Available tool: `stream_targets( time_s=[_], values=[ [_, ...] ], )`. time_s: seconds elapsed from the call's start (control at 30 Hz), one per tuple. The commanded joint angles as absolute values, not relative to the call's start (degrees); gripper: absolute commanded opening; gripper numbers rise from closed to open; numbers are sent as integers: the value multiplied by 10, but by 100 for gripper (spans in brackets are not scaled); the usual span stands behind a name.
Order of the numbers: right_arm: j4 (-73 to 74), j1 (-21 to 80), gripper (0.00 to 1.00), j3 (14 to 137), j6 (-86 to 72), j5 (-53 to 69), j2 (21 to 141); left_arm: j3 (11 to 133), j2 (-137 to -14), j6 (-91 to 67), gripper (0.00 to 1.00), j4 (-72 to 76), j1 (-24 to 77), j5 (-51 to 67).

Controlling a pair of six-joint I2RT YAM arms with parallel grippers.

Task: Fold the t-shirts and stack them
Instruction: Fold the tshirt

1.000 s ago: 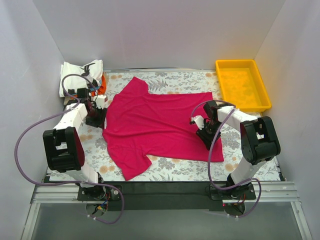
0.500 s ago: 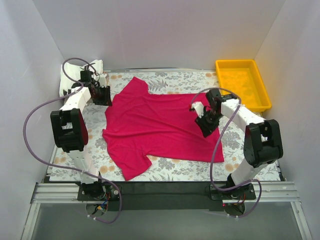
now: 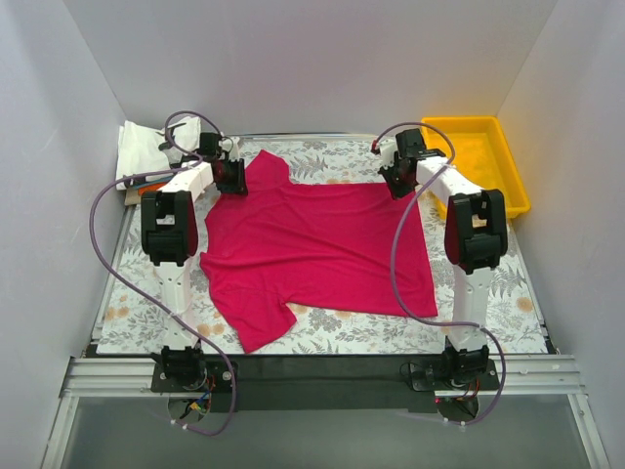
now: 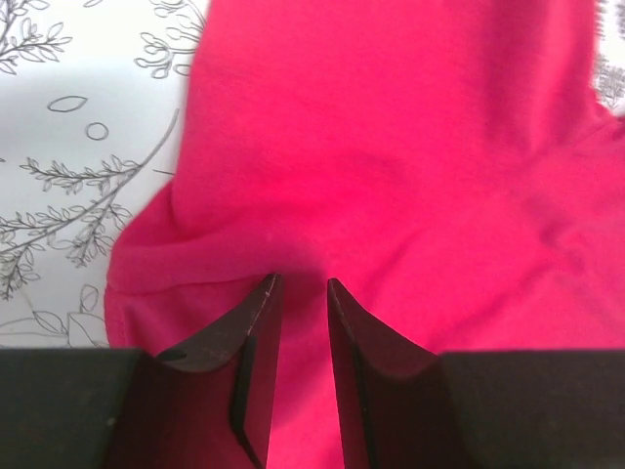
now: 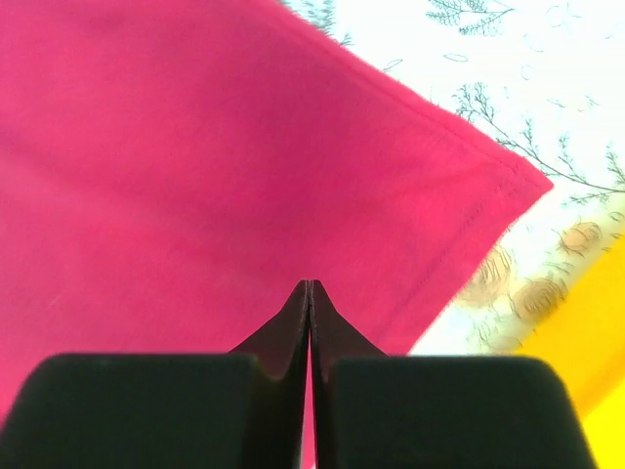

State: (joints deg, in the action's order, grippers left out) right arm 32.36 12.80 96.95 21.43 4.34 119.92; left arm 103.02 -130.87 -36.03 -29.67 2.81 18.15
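The magenta-red t-shirt lies spread flat on the floral table cover, collar side to the left and hem to the right. My left gripper is at the shirt's far sleeve. In the left wrist view it is slightly open, tips just over the red cloth, with nothing between them. My right gripper is at the shirt's far right hem corner. In the right wrist view it is shut, tips over the cloth near the corner. A folded white black-printed shirt lies at the far left, with an orange edge below it.
A yellow plastic tray stands at the far right, just beyond my right gripper; its edge also shows in the right wrist view. White walls close in the table on three sides. The floral cover shows around the shirt.
Both arms have stretched out toward the far edge. My left gripper went from the shirt's left side to the far sleeve; my right gripper went from the right hem to the far right corner.
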Motion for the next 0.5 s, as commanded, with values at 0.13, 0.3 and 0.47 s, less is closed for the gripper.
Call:
stream_targets(
  time_s=[0.13, 0.3, 0.47],
  values=[
    [287, 119, 1, 1040, 185, -37, 1293, 1077, -1338, -374, 24, -276, 36, 132],
    [280, 114, 1, 1092, 192, -54, 1355, 1172, -1426, -355, 21, -285, 42, 75],
    [281, 114, 1, 1199, 219, -90, 1419, 1311, -1517, -365, 21, -312, 40, 69]
  ],
)
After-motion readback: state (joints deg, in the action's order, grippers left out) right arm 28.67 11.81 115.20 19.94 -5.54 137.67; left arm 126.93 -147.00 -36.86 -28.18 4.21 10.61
